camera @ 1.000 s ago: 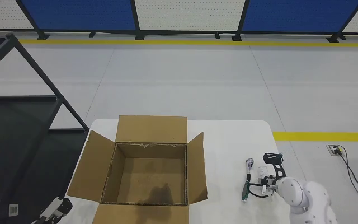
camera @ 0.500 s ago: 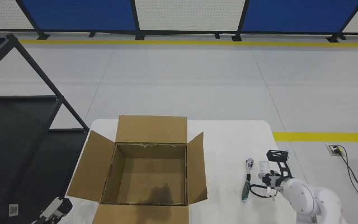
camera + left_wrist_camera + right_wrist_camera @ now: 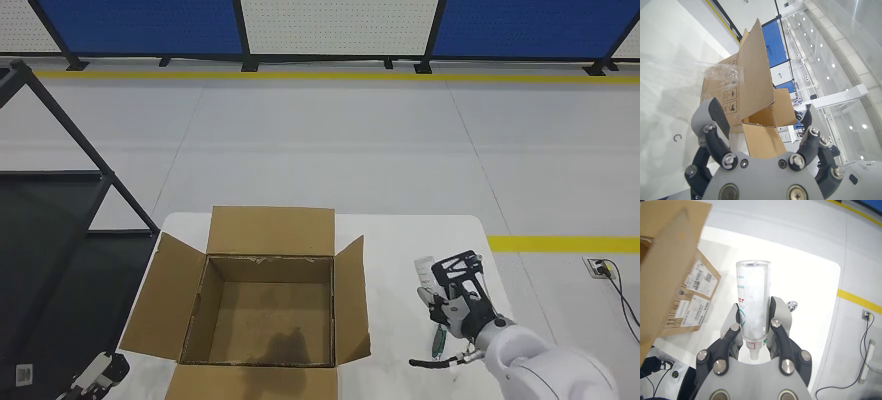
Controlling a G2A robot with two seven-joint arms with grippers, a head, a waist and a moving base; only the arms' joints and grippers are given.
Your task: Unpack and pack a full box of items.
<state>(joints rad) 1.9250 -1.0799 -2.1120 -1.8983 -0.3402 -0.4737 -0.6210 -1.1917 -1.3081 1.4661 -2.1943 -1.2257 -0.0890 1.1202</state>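
A brown cardboard box (image 3: 265, 300) stands open on the white table (image 3: 400, 240), all flaps folded outward and its bare floor showing. My right gripper (image 3: 753, 308) is shut on a clear bottle (image 3: 753, 291) with white contents, cap toward the wrist. In the top view this gripper (image 3: 447, 290) holds the bottle (image 3: 425, 270) above the table, just right of the box's right flap. A green-handled ratchet tool (image 3: 437, 340) lies on the table below it, its metal head (image 3: 793, 306) beside one finger. My left gripper (image 3: 762, 117) stands open beside the box's outer wall (image 3: 730, 94), holding nothing.
A black metal rack (image 3: 60, 200) stands to the left of the table. On the floor to the right are a power socket with cable (image 3: 600, 268) and a yellow line (image 3: 565, 243). Loose clear tape (image 3: 723, 73) hangs off the box's side.
My right gripper has risen from the table beside the ratchet tool, taking the bottle with it, and shifted left toward the box. The tool stays where it lay.
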